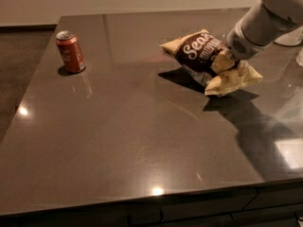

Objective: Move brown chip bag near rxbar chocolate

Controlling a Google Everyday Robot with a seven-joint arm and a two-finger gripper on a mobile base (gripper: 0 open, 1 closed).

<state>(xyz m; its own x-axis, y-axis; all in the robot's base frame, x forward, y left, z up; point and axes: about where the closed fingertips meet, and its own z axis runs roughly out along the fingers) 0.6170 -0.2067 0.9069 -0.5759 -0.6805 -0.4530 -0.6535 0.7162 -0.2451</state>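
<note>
The brown chip bag [201,53] has a dark brown centre with white script and pale tan crimped ends. It hangs tilted a little above the dark table [123,141] at the back right, with its shadow below it. My gripper [224,61] comes in from the upper right on a white arm [265,18]. It is shut on the bag's right part. The rxbar chocolate does not show; it is hidden behind the bag's left end.
An orange-red soda can [71,51] stands upright at the back left. White objects [289,39] sit at the table's far right edge. The table's front edge runs along the bottom, and dark floor lies to the left.
</note>
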